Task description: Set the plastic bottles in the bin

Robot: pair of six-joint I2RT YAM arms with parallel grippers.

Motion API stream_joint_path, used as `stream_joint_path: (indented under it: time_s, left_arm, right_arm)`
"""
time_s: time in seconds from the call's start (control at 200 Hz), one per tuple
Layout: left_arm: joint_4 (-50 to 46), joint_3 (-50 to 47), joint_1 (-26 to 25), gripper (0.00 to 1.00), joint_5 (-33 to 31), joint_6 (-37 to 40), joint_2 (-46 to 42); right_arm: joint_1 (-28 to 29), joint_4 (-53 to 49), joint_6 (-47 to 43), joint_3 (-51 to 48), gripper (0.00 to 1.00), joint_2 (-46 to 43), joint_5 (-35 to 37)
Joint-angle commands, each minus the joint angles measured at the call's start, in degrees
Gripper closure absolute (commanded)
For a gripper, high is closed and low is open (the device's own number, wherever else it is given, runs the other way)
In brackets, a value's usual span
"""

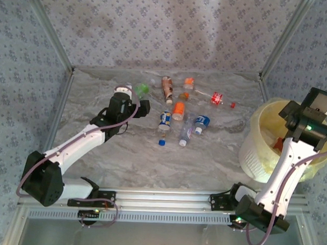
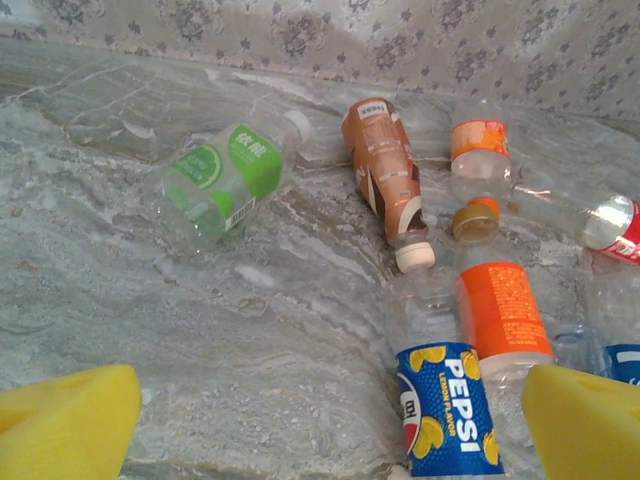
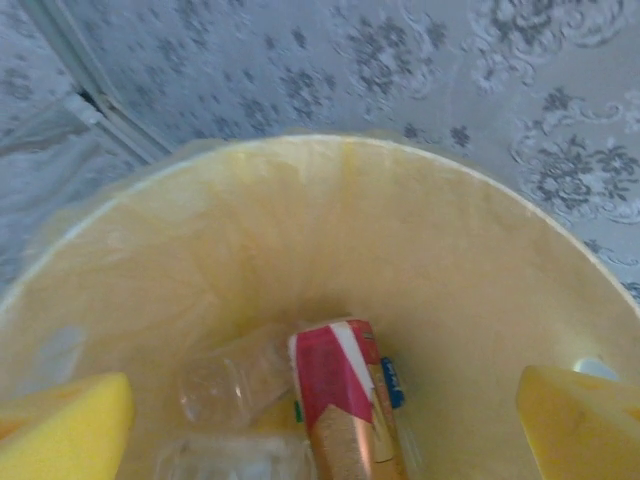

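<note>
Several plastic bottles lie on the marble table: a green-labelled one (image 1: 141, 89) (image 2: 222, 180), a brown one (image 1: 167, 88) (image 2: 385, 170), an orange-labelled one (image 1: 178, 110) (image 2: 503, 310), a blue Pepsi one (image 1: 164, 118) (image 2: 447, 410) and a red-labelled one (image 1: 216, 97). My left gripper (image 1: 136, 100) (image 2: 330, 440) hovers open just left of the cluster, with the Pepsi bottle lying near its right pad (image 2: 585, 420). My right gripper (image 1: 290, 117) (image 3: 320, 430) hangs open over the bin (image 1: 256, 152) (image 3: 350, 150). Below it, inside the bag, lie a red-and-gold bottle (image 3: 345, 410) and a clear one (image 3: 230, 380).
The Pepsi bottle has a blue cap (image 1: 161, 143) and the red-labelled one a red cap (image 1: 232, 105). Two more bottles, blue-labelled (image 1: 201, 121) and clear (image 1: 185, 134), sit right of the Pepsi one. Aluminium frame posts and patterned walls close in the table on three sides.
</note>
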Motion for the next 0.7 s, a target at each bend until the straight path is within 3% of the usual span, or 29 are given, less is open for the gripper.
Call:
stream_joint_path:
  time_s: [0.0,0.255,0.45,0.55,0.694]
  left_arm:
    - [-1.8,2.3,0.7,0.02,0.0,-1.3,0.4]
    - [-3.7,2.0,1.1,0.02,-0.8,-3.1,0.1]
    - [-4.3,0.7,1.8,0.02,-1.1,-4.4,-1.3]
    - [-4.9,0.1,2.5,0.02,-1.8,-5.3,-2.1]
    - [-4.7,-1.0,2.9,0.02,-2.0,-5.8,-3.6]
  right_arm:
    - [3.8,3.1,2.5,-0.1,0.00,-2.2,-1.9]
    - [22.6,10.5,4.6,1.4,0.00,-4.4,-12.4]
    - [38.5,15.3,3.2,1.2,0.00,0.0,-17.7]
    - [46.2,15.3,1.8,1.2,0.00,4.4,-14.0]
    - [55.8,12.7,7.3,0.8,0.00,12.9,-0.1]
